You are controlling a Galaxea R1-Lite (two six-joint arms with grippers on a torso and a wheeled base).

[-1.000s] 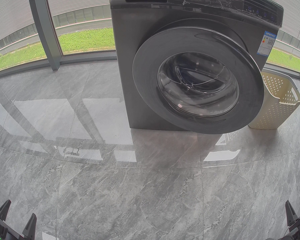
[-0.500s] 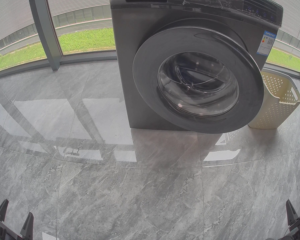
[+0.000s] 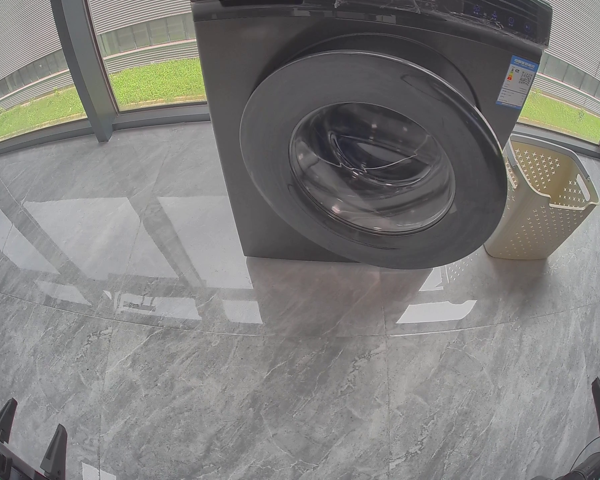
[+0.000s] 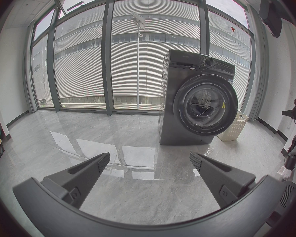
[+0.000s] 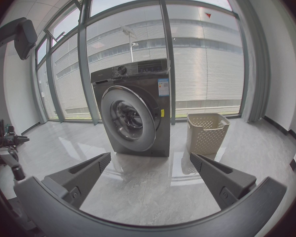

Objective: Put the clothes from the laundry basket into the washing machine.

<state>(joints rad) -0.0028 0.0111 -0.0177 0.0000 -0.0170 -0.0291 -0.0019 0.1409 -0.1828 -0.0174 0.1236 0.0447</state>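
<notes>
The dark grey washing machine (image 3: pixel 273 101) stands ahead on the floor, its round glass door (image 3: pixel 373 161) swung slightly ajar. A cream perforated laundry basket (image 3: pixel 547 201) stands right beside the machine, on its right; I cannot see any clothes inside it. My left gripper (image 3: pixel 30 431) hangs low at the bottom left, open and holding nothing, far from both. My right gripper (image 5: pixel 150 157) is also open and holding nothing, and faces the machine (image 5: pixel 154 122) and the basket (image 5: pixel 205 132) from a distance. In the left wrist view the machine (image 4: pixel 174 109) and the basket (image 4: pixel 233 130) are beyond the open left gripper (image 4: pixel 149 157).
Glossy grey tiled floor (image 3: pixel 247 381) stretches between me and the machine. Tall windows with grey frames (image 3: pixel 80 55) curve behind it. A wall (image 5: pixel 279 69) closes the room to the right of the basket.
The whole head view has shifted: the machine and basket now sit further left and slightly larger, so the camera moved. The left gripper stayed at about the same height in the view.
</notes>
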